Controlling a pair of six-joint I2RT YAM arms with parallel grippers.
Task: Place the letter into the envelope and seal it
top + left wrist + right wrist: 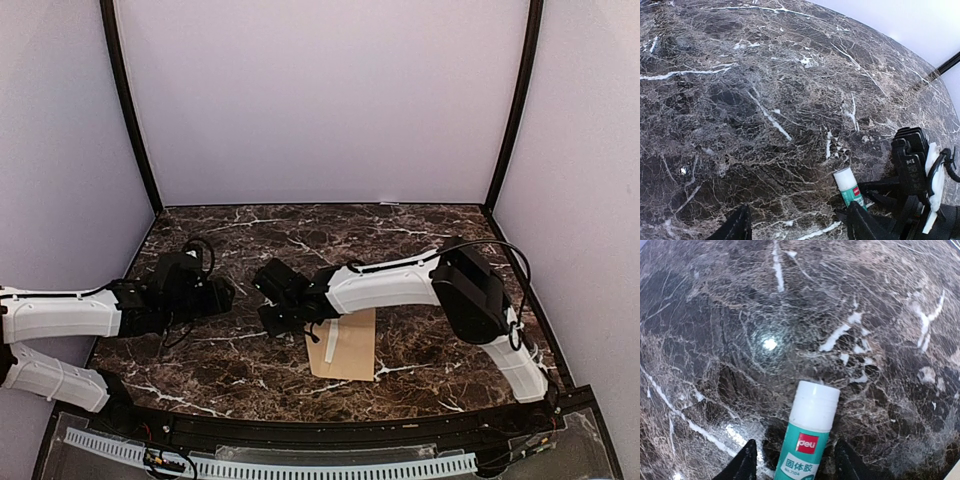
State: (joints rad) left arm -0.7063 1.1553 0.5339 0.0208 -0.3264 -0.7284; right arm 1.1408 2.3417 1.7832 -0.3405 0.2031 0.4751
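The brown envelope (347, 346) lies flat near the table's front edge, with a pale strip (331, 341) across its left part. The letter is out of view. A glue stick (810, 430), teal with a white cap, lies on the marble between the fingers of my right gripper (794, 450). The jaws flank it, with a gap showing on the left side. In the top view the right gripper (268, 300) is just left of the envelope. My left gripper (799, 220) is open over bare marble, and the glue stick (847, 184) is beside its right finger.
The two grippers face each other closely at the table's middle; the left gripper (222, 295) is a short way from the right one. The right gripper's black body (910, 170) fills the lower right of the left wrist view. Dark marble table (400, 240), pale walls around.
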